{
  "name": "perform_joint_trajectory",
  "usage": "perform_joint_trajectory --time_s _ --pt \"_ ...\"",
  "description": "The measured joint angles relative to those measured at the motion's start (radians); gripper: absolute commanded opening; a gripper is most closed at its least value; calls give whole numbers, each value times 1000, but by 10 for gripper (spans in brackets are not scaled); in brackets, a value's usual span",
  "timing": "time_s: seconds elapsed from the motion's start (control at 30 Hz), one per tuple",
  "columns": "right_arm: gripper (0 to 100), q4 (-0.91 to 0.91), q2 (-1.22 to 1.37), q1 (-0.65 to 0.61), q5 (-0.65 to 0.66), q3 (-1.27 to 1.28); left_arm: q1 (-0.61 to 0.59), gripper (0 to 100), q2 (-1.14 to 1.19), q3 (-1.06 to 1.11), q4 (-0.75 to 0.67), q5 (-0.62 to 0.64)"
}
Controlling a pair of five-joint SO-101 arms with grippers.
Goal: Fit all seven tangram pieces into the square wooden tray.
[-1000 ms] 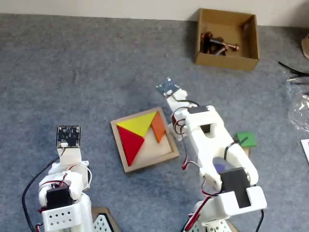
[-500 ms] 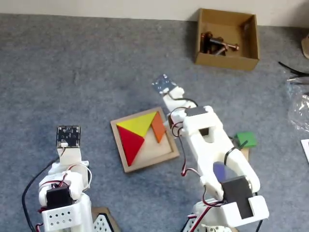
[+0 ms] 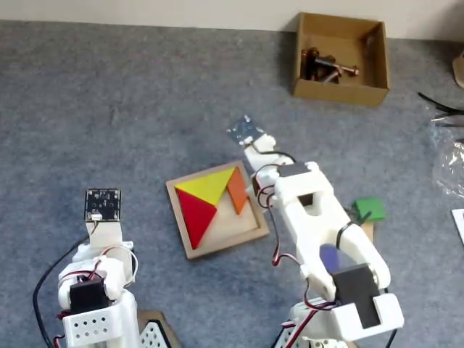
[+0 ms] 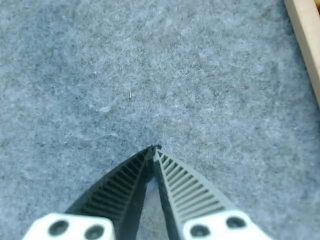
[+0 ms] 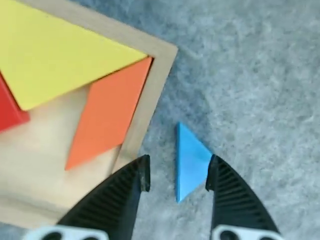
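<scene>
Blue triangle (image 5: 191, 162) lies flat on the carpet (image 5: 260, 75), just beside the tray (image 5: 159, 90) rim. Right fingers (image 5: 122, 197) spread open, straddling it. We judge: lower, centre, pinch its edges, keep clear of the rim. Left fingers (image 4: 182, 185) clenched, empty.

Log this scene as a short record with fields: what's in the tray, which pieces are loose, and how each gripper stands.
Tray: wooden tray, partly filled
In tray: yellow triangle, red triangle, orange piece
Outside tray: blue triangle on the carpet just off the tray's rim; green piece beside the right arm
Left gripper: shut, over bare carpet
Right gripper: open, fingers on either side of the blue triangle
Other: cardboard box at the far side
</scene>
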Motion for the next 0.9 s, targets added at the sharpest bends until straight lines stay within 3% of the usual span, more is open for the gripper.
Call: perform_joint_trajectory --time_s 0.9 --pt "181 -51 69 35 12 25 0 5 0 0 0 0"
